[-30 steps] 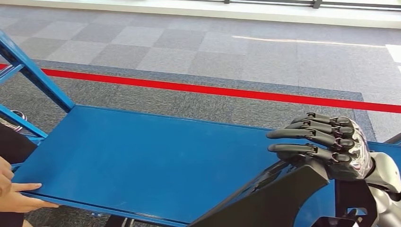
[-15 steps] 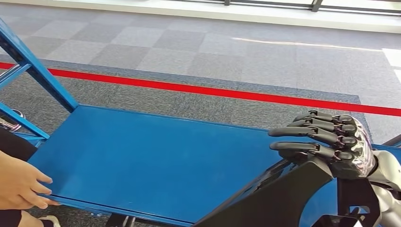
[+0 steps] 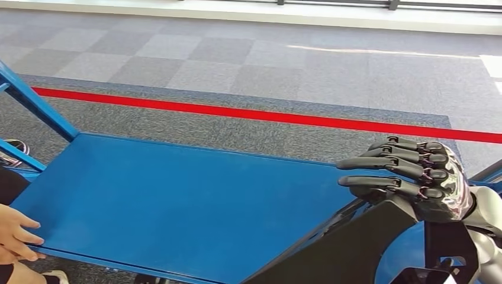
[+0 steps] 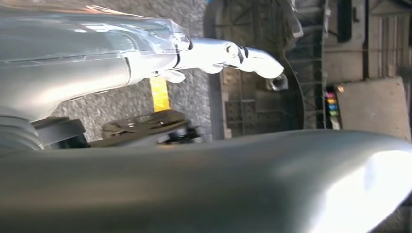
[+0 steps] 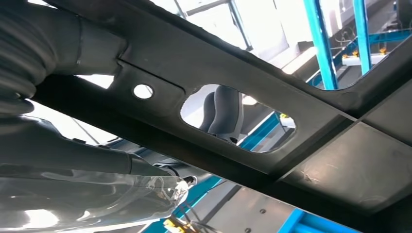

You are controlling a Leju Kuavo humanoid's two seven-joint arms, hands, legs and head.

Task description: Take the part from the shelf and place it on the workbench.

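The part (image 3: 343,248) is a long black plastic panel with cut-outs, slanting across the lower right of the head view above the blue shelf board (image 3: 177,201). My right hand (image 3: 408,177) grips its upper end, with its dark fingers stretched out over the edge. Seen close in the right wrist view, the part (image 5: 160,63) has a round hole and an oblong opening, and my right hand (image 5: 73,160) lies beneath it. In the left wrist view, my left hand (image 4: 160,53) reaches toward the part's grey ribbed underside (image 4: 257,102). I cannot tell whether it touches it.
A person's hand (image 3: 15,236) rests on the shelf board's near left edge. Blue frame posts (image 3: 35,103) rise at the left. Beyond the shelf lies grey carpet with a red floor line (image 3: 266,114).
The whole view has shifted slightly. The person's hand at the board's near left edge has changed its hold. My right hand and the part have barely moved.
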